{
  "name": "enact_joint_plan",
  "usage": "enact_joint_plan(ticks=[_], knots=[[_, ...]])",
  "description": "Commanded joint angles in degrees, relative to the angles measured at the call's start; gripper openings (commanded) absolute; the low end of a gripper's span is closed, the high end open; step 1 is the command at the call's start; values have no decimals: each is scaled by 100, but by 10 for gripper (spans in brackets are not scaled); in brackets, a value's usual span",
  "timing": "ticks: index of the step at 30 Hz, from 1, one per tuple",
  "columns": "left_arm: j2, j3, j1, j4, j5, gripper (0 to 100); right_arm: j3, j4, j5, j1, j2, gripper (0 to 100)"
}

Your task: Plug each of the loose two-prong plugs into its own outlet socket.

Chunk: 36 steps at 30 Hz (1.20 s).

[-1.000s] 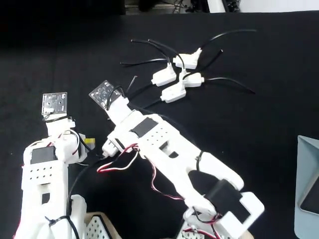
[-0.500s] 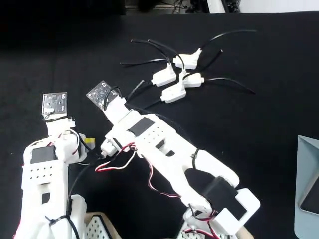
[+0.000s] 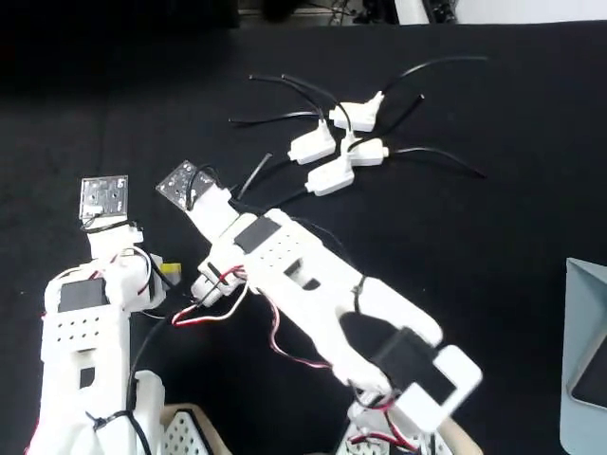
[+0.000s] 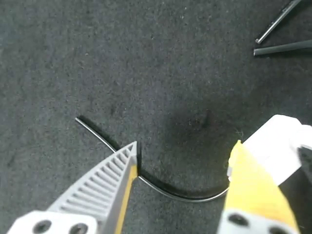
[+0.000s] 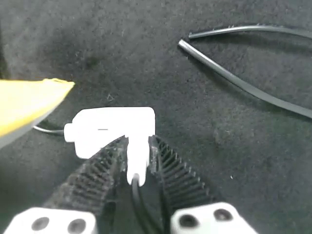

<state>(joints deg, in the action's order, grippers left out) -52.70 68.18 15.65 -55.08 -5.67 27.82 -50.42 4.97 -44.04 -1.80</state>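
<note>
Right wrist view: right gripper (image 5: 139, 142) clenches a white plug (image 5: 111, 127). Left gripper (image 4: 185, 151) gapes beside it, over a wire (image 4: 168, 189).

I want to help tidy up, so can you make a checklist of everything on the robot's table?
Surface: black, felt-like table.
Job's things: four white pieces bunched on the far side; one white plug in the right gripper.
Clutter: grey bin at the table's right edge.
Grippers: left gripper open, low over the table; right gripper shut on the white plug.
Cables: black leads fan out from the bunch; a thin black lead curves between the left gripper's fingers.
Surroundings: too dark to tell beyond the table's far edge.
</note>
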Motion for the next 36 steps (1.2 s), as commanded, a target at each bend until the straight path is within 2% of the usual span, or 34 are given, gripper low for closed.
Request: enact_joint_plan(ticks=[1,13,23,30,36], knots=[[-105,-31,57,97,44,296,-400,-114,-26,-88,-224,13],[-105,-31,57,88,35,296,-409,-62,-26,114,-875,12],[-105,-48,418,114,35,296,-1007,334,237,1767,-910,12],[-105,-40,444,114,44,296,-1095,1099,589,2804,-919,17],[-105,-48,400,123,44,300,-1095,695,571,2804,-637,159]])
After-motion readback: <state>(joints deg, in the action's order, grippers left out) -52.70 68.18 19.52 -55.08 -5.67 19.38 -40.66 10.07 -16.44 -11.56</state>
